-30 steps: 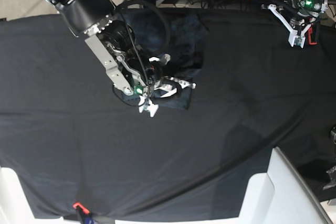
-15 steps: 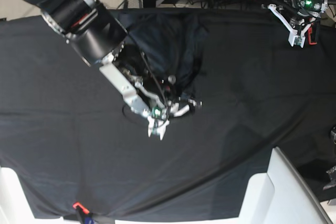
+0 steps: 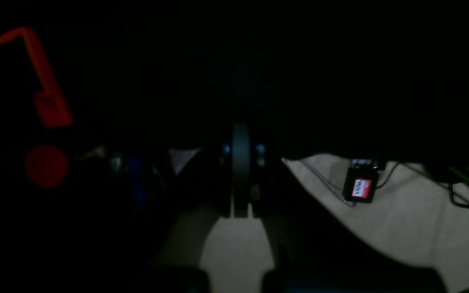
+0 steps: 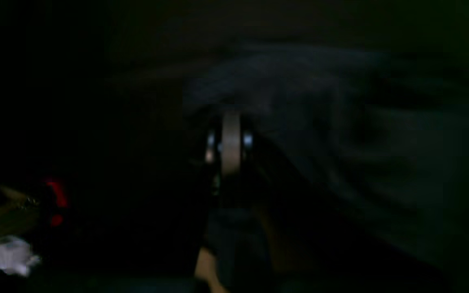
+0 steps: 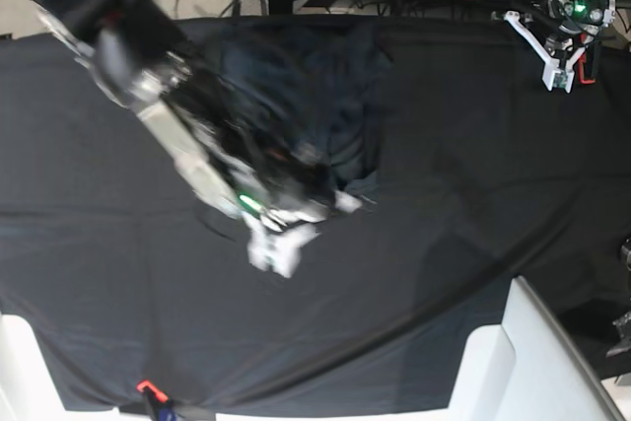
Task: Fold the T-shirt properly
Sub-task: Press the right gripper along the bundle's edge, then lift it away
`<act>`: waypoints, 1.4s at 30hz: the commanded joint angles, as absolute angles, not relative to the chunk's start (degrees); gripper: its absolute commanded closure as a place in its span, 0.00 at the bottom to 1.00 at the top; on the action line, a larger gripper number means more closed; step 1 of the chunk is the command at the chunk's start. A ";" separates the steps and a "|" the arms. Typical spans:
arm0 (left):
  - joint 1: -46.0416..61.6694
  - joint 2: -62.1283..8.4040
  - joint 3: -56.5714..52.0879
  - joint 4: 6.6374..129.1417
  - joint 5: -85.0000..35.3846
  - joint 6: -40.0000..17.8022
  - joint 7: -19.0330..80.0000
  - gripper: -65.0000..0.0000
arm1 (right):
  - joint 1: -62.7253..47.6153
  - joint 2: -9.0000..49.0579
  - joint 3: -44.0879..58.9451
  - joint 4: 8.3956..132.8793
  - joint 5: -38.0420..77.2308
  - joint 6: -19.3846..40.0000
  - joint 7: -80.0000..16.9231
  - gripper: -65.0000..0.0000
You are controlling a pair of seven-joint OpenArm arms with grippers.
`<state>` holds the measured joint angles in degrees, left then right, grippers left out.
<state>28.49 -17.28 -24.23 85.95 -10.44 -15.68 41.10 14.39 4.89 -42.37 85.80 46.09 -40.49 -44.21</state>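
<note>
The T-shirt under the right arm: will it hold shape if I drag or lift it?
Probably not: the T-shirt lies wrinkled and bunched, so it looks floppy. It would likely drape from the right pincer. Dragging may also ruffle the tablecloth, which already shows creases.

T-shirt [image 5: 315, 96] lies on the tablecloth [image 5: 473, 175] toward its far edge; right gripper [image 5: 278, 248] sits at its near hem.

The large black tablecloth [image 5: 473, 194] is smooth, matt woven cloth. The dark charcoal-grey T-shirt [image 5: 296, 86] is softer, wrinkly knit, faintly heathered. The white gripper parts at the far corner [image 5: 550, 51] look like hard matt plastic.
</note>
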 commanded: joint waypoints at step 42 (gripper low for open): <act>28.44 -19.12 -24.31 86.55 -10.33 -15.52 40.57 1.00 | 10.42 12.44 -31.25 84.62 46.37 -36.18 -42.07 1.00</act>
